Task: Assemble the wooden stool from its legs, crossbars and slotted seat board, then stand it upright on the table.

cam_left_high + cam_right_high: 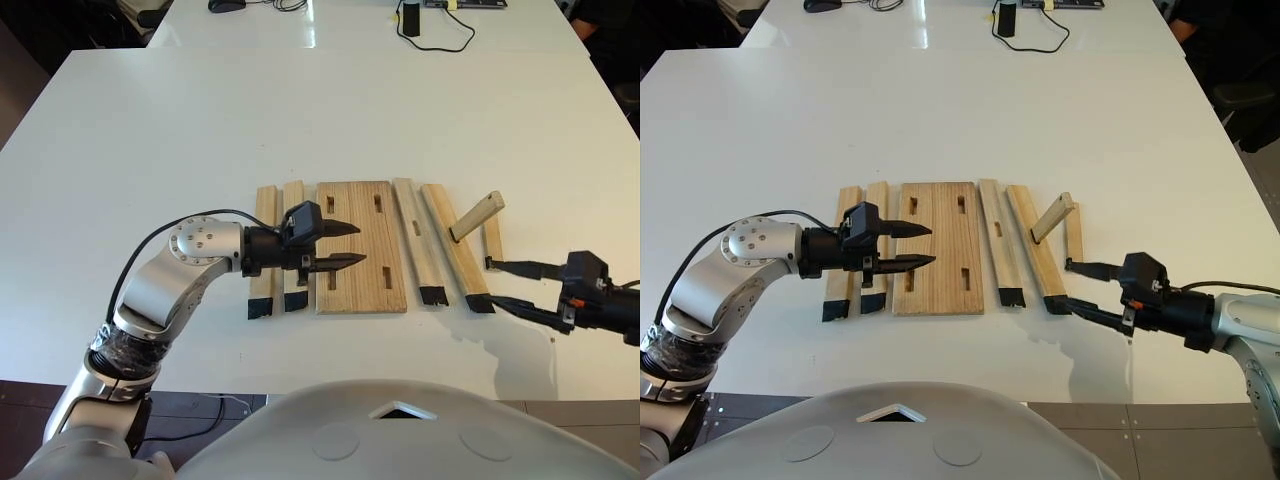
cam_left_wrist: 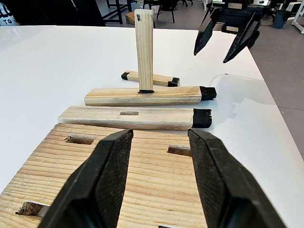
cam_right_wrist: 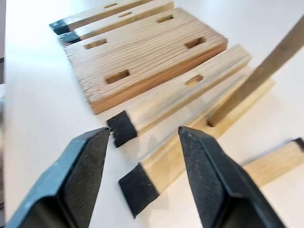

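Left eye view: the seat board point(image 1: 385, 240) lies mid-frame on the bench point(image 1: 150, 150), long axis running up-down. The left pincer point(image 1: 361, 243) hovers spread over its left half, nearer than the right pincer point(image 1: 493, 283), also spread, at lower right.

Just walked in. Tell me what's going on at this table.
Stool assembly is barely begun. The seat board lies flat on the white table with two legs on each side. One crossbar stands in the slot of the outer right leg; a short piece lies beside it. The left gripper hovers open over the seat board, and the right gripper is open near the black-tipped ends of the right legs. Neither holds anything.
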You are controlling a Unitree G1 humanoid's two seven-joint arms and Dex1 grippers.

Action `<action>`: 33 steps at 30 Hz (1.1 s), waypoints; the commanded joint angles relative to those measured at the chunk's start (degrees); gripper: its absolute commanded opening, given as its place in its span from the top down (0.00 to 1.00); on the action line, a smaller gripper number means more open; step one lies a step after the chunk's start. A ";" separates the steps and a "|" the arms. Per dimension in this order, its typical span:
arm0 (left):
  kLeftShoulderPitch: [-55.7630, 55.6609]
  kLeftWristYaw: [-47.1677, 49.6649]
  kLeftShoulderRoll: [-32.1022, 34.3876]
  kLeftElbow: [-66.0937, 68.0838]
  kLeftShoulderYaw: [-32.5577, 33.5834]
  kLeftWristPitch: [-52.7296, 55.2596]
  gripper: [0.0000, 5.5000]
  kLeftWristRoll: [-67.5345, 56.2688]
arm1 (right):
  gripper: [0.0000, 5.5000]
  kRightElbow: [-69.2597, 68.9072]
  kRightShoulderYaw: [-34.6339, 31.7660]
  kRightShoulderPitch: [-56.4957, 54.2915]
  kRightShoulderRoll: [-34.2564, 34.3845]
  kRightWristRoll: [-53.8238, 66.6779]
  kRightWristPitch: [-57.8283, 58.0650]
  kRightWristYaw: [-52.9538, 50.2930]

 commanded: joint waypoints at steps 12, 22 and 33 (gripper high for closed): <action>3.07 2.76 0.08 -2.68 0.85 0.65 0.61 0.37 | 0.28 -16.15 12.55 -5.66 25.00 -5.16 30.01 -42.21; 3.03 3.01 0.12 -2.79 0.96 0.89 0.61 0.16 | 0.31 -8.43 16.21 0.71 29.99 -7.96 25.64 -43.20; 2.45 3.31 -0.18 -1.97 0.76 0.62 0.61 0.64 | 0.59 -8.63 12.54 -1.03 35.81 -3.44 26.68 -46.13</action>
